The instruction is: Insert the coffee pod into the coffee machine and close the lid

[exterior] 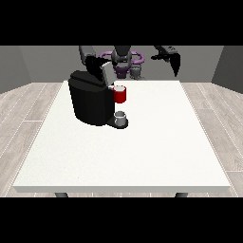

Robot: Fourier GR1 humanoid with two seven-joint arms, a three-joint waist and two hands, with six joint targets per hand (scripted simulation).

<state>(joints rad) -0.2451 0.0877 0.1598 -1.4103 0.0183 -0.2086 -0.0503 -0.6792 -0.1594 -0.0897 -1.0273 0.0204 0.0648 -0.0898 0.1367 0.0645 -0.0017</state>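
Observation:
The black coffee machine (pixel 90 102) stands on the left half of the white table (pixel 142 152). Its grey lid (pixel 104 71) is tilted up. A red pod holder (pixel 120 95) juts from the machine's front, with a pale rim on top; I cannot tell whether the coffee pod is inside, and no pod shows elsewhere. Below it a small grey cup (pixel 121 117) sits on the machine's base. The hand at the view's left (pixel 96 62) is right at the raised lid's top. The hand at the view's right (pixel 170 56) hangs high above the table's far edge, its fingers straight and pointing down, holding nothing.
The robot's torso (pixel 124 60) stands behind the table's far edge. The table's near edge (pixel 121 188) faces the camera, and a wooden floor surrounds the table.

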